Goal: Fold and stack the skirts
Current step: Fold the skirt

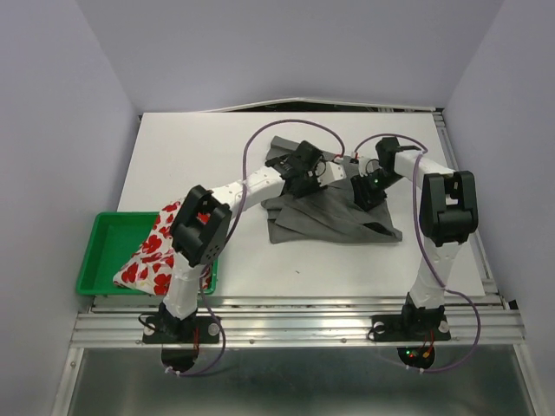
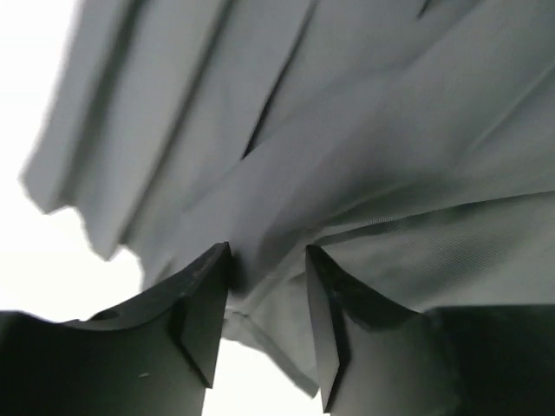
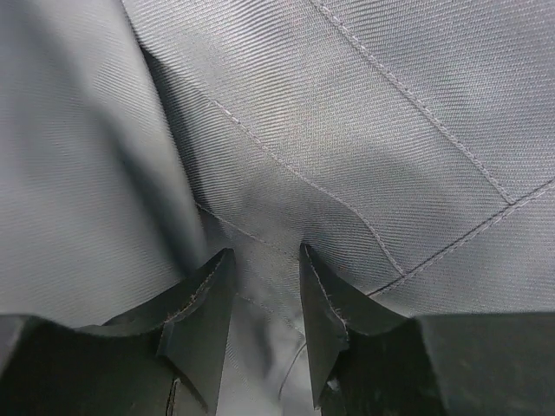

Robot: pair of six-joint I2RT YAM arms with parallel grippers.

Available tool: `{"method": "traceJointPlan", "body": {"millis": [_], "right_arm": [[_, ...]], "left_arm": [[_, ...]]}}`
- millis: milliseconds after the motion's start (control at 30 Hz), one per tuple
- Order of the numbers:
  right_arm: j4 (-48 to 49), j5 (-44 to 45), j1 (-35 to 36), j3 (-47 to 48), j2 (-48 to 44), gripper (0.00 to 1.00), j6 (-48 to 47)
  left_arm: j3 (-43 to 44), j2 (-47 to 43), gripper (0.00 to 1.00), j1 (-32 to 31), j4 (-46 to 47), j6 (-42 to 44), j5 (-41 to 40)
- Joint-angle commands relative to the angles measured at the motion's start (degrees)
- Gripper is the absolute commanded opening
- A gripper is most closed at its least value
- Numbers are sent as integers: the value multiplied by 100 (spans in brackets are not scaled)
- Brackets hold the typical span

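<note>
**Grey skirt (image 1: 334, 217) is soft and floppy**

It lies crumpled on the surface (image 1: 199, 156), well to the right of the green tray (image 1: 108, 243). The flower-print skirt (image 1: 156, 251) lies in that tray, bunched up. The right pincer (image 3: 264, 260) is part open over a grey fold. The left pincer (image 2: 267, 260) sits half spread over cloth; I cannot tell if it grips. The cloth looks light and saggy, so grab a hem or corner.

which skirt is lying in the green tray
The white skirt with the red print: it lies bunched in the green tray on the left. The dark grey skirt lies spread on the table, outside the tray.
</note>
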Motion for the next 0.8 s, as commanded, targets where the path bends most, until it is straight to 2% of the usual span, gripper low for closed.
{"method": "traceJointPlan", "body": {"millis": [0, 133, 300, 467, 767], "right_arm": [[410, 299, 19, 30, 368, 42, -122], [392, 325, 19, 73, 421, 42, -131], [366, 361, 19, 170, 438, 42, -122], [322, 387, 19, 249, 500, 42, -105], [296, 405, 19, 214, 491, 42, -122]], "left_arm": [[-49, -348, 57, 109, -52, -50, 328], [-892, -1357, 58, 197, 28, 64, 707], [-1877, -2142, 59, 189, -174, -15, 1112], [-2282, -2047, 59, 197, -148, 213, 1332], [-2203, -1564, 56, 162, 186, 653, 1473]]}}
